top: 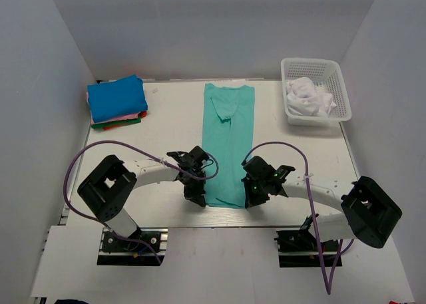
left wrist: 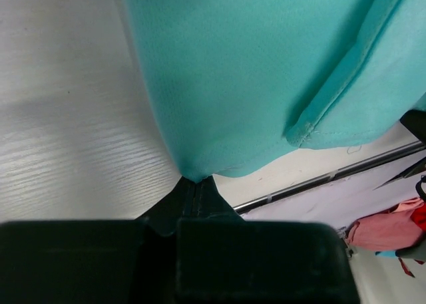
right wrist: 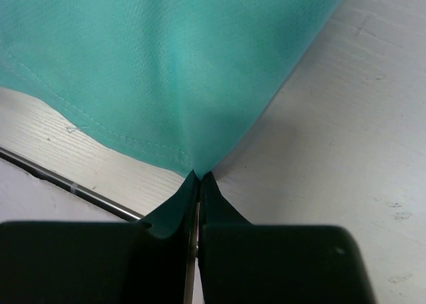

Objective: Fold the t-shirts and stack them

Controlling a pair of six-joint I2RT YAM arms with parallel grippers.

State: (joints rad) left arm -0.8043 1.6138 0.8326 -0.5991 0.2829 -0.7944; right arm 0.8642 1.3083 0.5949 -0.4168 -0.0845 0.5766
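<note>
Teal-green t-shirt (top: 227,144) is clamped at both near hem corners by left fingers (left wrist: 176,207) and right fingers (right wrist: 219,207); lift evenly, keeping hem taut.

Teal shirt (top: 228,144) corners vanish inside left hand (left wrist: 196,181) and right hand (right wrist: 199,176)
</note>
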